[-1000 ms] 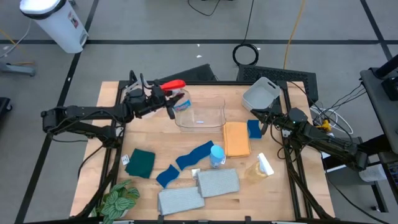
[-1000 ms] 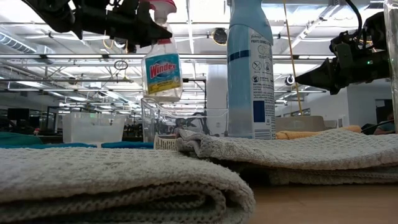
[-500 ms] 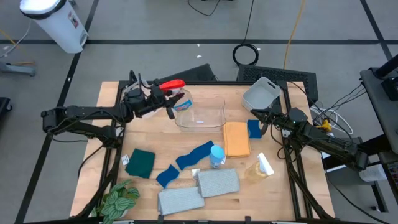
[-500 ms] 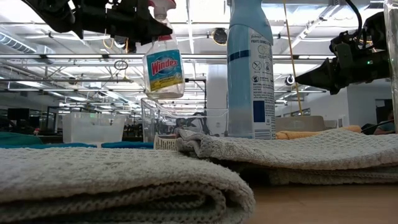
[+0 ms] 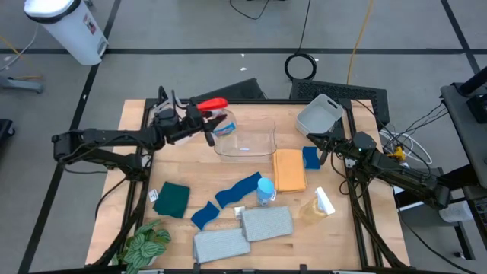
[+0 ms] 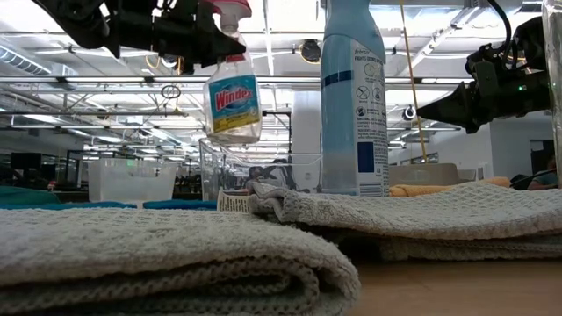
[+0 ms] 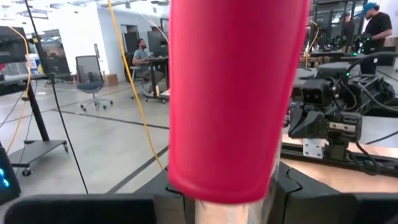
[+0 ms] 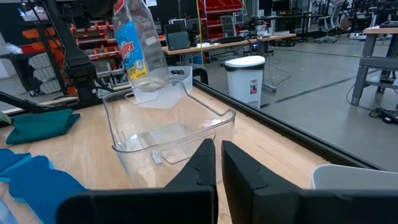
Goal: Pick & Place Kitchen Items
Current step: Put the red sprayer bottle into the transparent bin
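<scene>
The left gripper (image 5: 199,122), fingers clamped on the red-trigger bottle (image 5: 217,122), hung at the clear tub's (image 5: 245,144) ten o'clock rim.

Light: bright, even, from ceiling strips (image 6: 421,83).
Shadows: soft, faint.
Blur: red trigger (image 7: 233,93) just beyond the left fingers, grey towel (image 6: 158,254), perhaps too close to focus.

A clear plastic tub (image 5: 245,141) stood near the far edge of the wooden worktop (image 5: 137,114), with a grey tub (image 5: 319,116) tilted at the far right corner. A green leafy plant (image 5: 144,245) sat at the near left corner, and a white bin (image 5: 67,27) stood on the floor beyond the worktop.
</scene>
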You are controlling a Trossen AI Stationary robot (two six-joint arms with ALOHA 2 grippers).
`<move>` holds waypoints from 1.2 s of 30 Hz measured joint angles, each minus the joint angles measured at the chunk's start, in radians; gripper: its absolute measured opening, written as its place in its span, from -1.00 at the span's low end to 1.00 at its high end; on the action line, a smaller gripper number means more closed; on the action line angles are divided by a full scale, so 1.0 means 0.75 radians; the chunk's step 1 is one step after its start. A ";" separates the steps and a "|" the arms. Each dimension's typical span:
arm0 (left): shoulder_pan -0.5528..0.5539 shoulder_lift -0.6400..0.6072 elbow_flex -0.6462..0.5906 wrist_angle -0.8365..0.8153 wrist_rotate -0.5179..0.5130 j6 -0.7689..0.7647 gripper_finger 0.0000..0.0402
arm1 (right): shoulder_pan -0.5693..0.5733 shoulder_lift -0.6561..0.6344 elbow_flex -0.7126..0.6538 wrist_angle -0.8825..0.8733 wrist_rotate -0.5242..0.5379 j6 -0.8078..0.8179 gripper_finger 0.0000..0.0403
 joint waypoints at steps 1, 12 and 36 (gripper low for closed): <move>0.003 0.014 0.000 0.024 0.001 0.003 -0.46 | 0.000 0.000 0.000 0.000 0.000 0.000 -0.98; 0.035 0.149 0.000 0.074 0.000 -0.016 -0.46 | 0.000 0.000 0.000 0.000 0.000 0.000 -0.98; 0.038 0.414 0.001 0.250 0.025 0.070 -0.46 | 0.000 0.000 0.000 0.000 0.000 0.000 -0.98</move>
